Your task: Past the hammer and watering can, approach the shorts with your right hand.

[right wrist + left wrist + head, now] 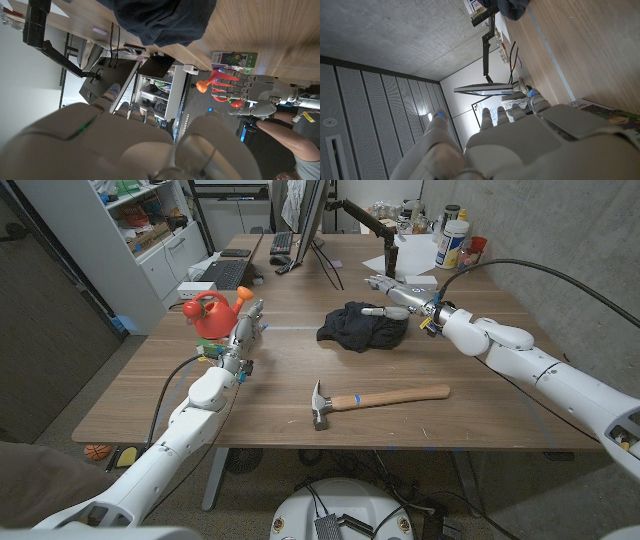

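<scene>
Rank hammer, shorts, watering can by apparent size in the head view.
1. hammer, longest span
2. shorts, shorter but bulkier; by area it may match the hammer
3. watering can, smallest, partly behind the left hand

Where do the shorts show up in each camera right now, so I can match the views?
Head view: the shorts lie mid-table, beyond the hammer, at the right hand's fingers.
Left wrist view: a dark corner of them at the top edge.
Right wrist view: the dark heap at top centre.
Shared landmark: the monitor.
</scene>
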